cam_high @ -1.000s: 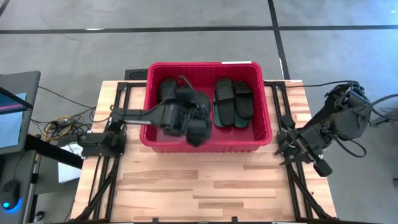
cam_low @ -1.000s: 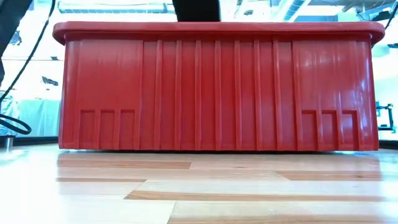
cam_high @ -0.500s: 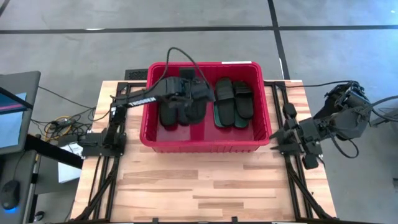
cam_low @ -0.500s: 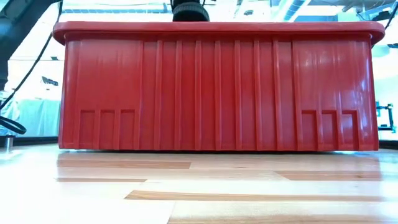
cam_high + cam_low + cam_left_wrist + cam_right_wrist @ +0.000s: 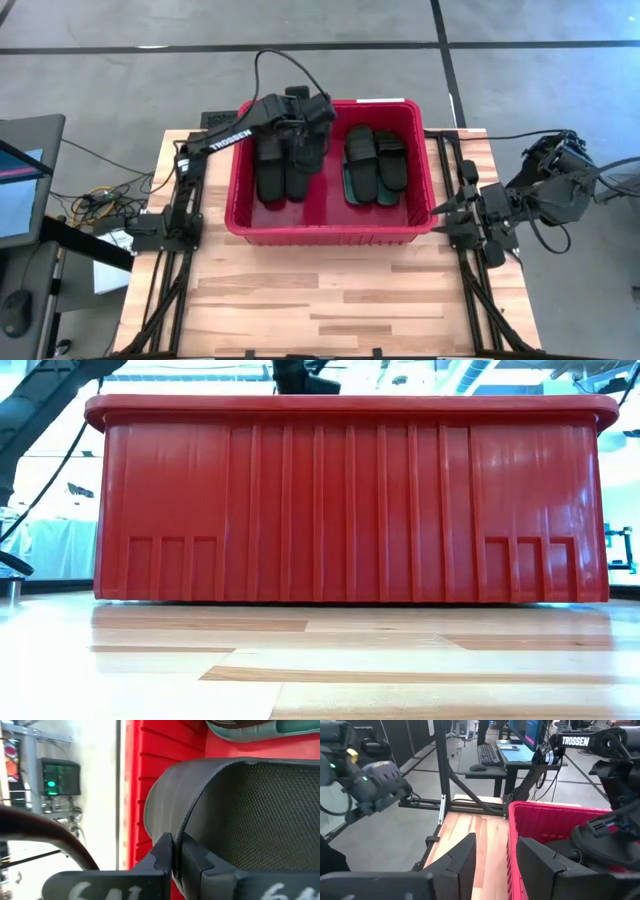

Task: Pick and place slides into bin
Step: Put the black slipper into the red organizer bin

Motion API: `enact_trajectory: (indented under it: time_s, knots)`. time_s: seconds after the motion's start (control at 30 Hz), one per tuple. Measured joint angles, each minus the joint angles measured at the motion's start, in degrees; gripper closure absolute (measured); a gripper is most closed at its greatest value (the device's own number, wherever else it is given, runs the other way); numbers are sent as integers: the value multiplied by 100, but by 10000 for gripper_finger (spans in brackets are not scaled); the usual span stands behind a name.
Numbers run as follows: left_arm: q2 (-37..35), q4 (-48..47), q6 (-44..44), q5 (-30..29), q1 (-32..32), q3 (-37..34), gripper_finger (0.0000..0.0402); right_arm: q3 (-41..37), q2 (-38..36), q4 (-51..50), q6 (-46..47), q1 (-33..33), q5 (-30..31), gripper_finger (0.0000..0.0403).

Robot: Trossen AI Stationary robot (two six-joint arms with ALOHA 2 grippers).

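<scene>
Left end effector (image 5: pixel 300 118) pinches a black slide (image 5: pixel 301 165) inside the bin (image 5: pixel 330 232).

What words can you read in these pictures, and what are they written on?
"TROSSEN": white letters on the left arm, seen from above.
"TROSSEN": white letters on that same arm, seen from the right wrist view across the red bin.
Large white marks at the bottom of the left wrist view, on the left tool: cut off, unreadable.
Monitor screens in the room behind: too small to read.
</scene>
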Motion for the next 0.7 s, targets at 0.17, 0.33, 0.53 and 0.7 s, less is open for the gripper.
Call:
enact_trajectory:
  time_s: [0.17, 0.33, 0.53, 0.7]
  knots:
    - [10, 405, 42, 92, 119, -501, 401, 0, 2, -1, -2, 0, 56, 275]
    - [6, 905, 224, 71, 184, -1126, 401, 0, 0, -2, 0, 0, 155, 275]
    - [-2, 1381, 250, -22, 337, -1700, 401, 0, 0, 0, 2, 0, 155, 275]
    - [-35, 1702, 371, -2, 437, -2095, 401, 0, 0, 0, 11, 0, 297, 275]
